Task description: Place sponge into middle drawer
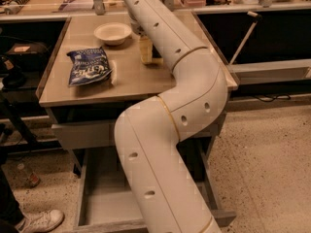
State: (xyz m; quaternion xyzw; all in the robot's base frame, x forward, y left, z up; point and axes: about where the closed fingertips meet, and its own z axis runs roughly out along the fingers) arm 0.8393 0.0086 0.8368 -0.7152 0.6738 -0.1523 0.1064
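Sponge [146,50] is just above the tabletop [126,79], right of the bowl [112,33]. Middle drawer [104,205] stands open below, with nothing visible in it. Gripper [137,29] is at the top of the sponge, largely hidden by the arm; whether it is spread or gripping cannot be determined from the view. Lift has begun; transfer is outstanding.

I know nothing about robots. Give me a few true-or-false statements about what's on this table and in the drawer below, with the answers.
1. A white round bowl sits on the tan tabletop. True.
2. The blue crinkled snack bag lies in the drawer. False: it lies on the tabletop.
3. The pale yellow sponge is raised just over the tabletop. True; the gripper is by its top, largely hidden behind the white arm.
4. The wide grey metal drawer below is shut. False: it is pulled open, and the floor that shows is bare.
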